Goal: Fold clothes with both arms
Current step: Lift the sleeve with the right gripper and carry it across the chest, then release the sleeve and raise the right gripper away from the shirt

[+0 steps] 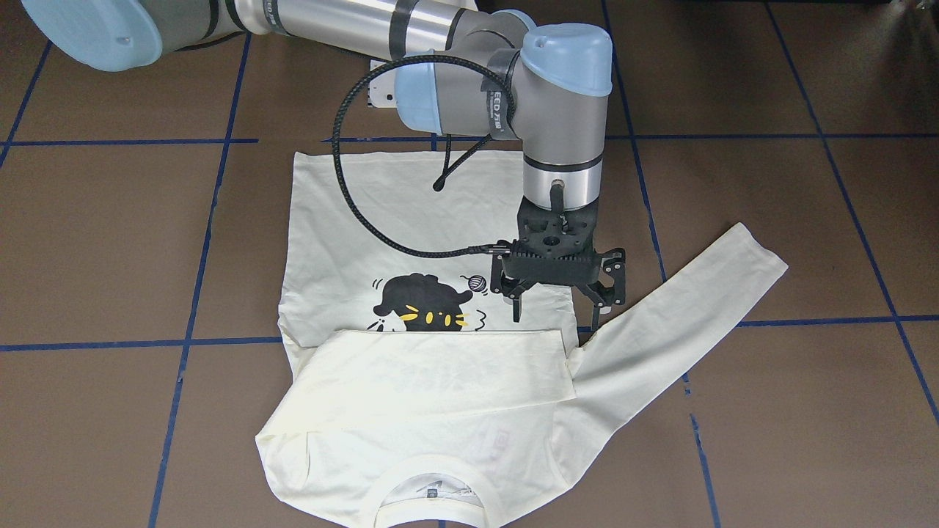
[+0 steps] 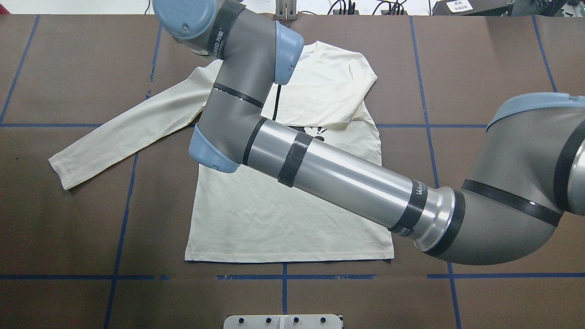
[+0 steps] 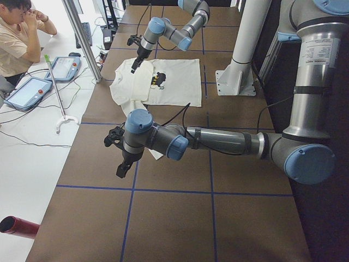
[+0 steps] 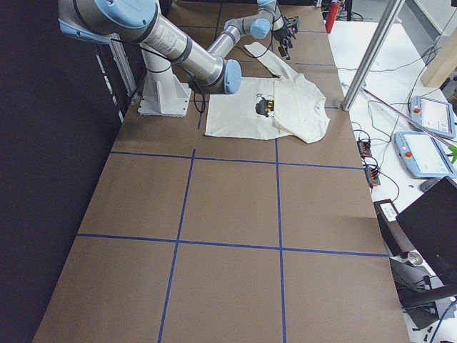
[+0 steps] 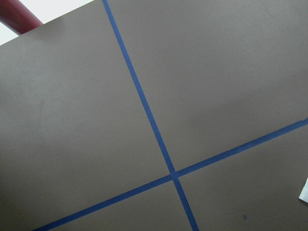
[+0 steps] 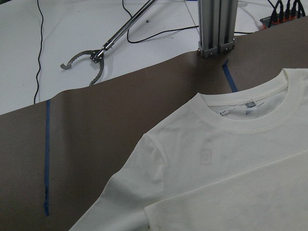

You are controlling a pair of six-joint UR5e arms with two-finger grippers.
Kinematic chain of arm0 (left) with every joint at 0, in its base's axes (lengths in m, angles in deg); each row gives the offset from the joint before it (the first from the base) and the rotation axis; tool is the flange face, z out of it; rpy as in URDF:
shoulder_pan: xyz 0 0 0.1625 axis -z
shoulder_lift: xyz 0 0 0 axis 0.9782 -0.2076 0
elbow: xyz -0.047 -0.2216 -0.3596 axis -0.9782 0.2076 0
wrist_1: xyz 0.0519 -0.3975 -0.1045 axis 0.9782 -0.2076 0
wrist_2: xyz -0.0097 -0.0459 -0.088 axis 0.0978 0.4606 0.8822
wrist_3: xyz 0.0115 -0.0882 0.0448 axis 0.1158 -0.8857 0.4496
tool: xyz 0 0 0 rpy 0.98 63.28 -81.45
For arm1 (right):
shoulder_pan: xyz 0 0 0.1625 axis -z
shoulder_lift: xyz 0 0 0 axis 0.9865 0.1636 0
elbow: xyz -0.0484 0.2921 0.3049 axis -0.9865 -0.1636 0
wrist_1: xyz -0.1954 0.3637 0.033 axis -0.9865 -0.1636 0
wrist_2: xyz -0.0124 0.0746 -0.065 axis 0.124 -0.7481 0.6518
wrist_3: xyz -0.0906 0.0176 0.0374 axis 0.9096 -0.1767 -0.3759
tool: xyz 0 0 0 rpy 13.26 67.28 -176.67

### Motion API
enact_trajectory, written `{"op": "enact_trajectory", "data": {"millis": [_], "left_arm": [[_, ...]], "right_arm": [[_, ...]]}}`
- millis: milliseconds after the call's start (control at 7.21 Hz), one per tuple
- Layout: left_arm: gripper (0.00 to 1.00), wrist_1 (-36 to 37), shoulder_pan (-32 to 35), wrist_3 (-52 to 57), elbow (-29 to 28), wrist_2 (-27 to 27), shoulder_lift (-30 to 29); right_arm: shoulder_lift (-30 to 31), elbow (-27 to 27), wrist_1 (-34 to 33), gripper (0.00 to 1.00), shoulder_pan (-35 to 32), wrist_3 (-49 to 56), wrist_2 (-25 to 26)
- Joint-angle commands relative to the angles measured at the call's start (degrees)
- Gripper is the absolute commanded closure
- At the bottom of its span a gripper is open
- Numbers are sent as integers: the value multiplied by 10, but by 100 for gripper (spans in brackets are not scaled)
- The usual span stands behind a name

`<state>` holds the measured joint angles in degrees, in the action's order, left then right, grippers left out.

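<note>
The cream T-shirt (image 1: 411,220) lies face up on the brown table, collar (image 1: 433,499) away from the robot. One sleeve is folded across the chest (image 1: 440,367) and covers the lower part of the black cat print (image 1: 422,297). The other sleeve (image 1: 704,286) lies spread out; it also shows in the overhead view (image 2: 123,132). My right gripper (image 1: 556,314) is open and empty, high above the shirt's side edge by the spread sleeve's armpit. My left gripper (image 3: 122,161) hovers over bare table beyond that sleeve's cuff; it is open.
Blue tape lines (image 5: 144,106) cross the table. A red cylinder (image 3: 19,226) lies at the table's left end. The white pedestal base (image 3: 234,82) stands behind the shirt. An aluminium post (image 6: 216,24) and a grabber tool (image 6: 86,62) lie past the far edge. An operator (image 3: 16,38) sits there.
</note>
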<state>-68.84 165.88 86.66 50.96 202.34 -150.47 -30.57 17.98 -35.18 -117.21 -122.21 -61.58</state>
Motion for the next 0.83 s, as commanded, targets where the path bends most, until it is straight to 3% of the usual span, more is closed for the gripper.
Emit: {"op": "enact_trajectory", "data": {"millis": [0, 277, 416, 555, 693], "left_arm": [[0, -148, -4, -9, -5, 0, -17], [0, -201, -29, -63, -2, 44, -18], [0, -253, -75, -74, 0, 60, -9], [0, -258, -135, -133, -1, 76, -3], [0, -260, -171, -155, 2, 53, 7]], "right_arm": [[45, 51, -72, 0, -83, 51, -128], [161, 138, -78, 0, -158, 178, -219], [216, 170, -78, 0, -192, 248, -256], [282, 217, -78, 0, -226, 321, -288], [339, 247, -78, 0, -260, 382, -322]]}}
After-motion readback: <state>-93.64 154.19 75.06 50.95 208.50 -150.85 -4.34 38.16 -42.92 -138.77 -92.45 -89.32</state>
